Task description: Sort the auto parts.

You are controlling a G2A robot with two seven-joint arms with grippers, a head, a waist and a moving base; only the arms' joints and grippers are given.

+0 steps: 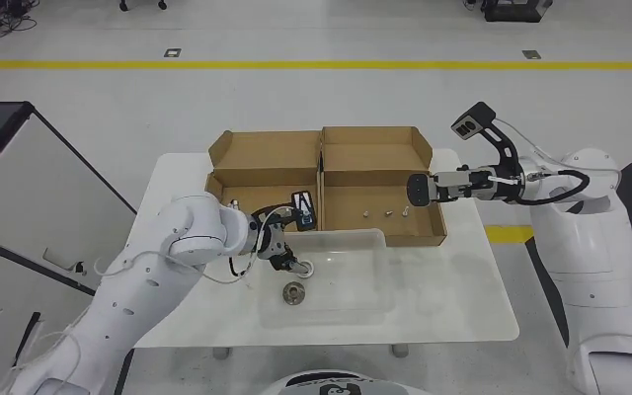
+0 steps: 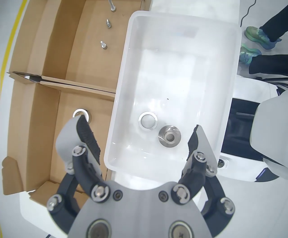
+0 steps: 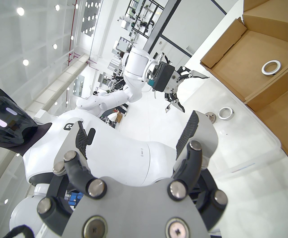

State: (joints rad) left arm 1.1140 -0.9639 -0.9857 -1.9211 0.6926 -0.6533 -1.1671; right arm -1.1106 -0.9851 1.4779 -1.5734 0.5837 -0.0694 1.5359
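Two metal parts lie in a clear plastic bin [image 2: 180, 20]: a plain ring [image 2: 147, 120] and, just beside it, a flanged bushing [image 2: 169, 136]. The bin sits on a white table [image 1: 464, 296], its long side close against two open cardboard boxes standing side by side. The left box [image 1: 262, 153] holds another metal ring [image 2: 81, 112]. The right box [image 1: 375, 148] holds three bolts [image 2: 103, 44] spaced apart in a row. The left gripper [image 2: 139, 126] hovers over the bin's end, above the two parts, its fingers spread wide and holding nothing. One finger [image 2: 85, 133] partly covers the boxed ring in the left wrist view. The right gripper [image 1: 415, 189] hangs above the right box's right side, also spread wide and empty.
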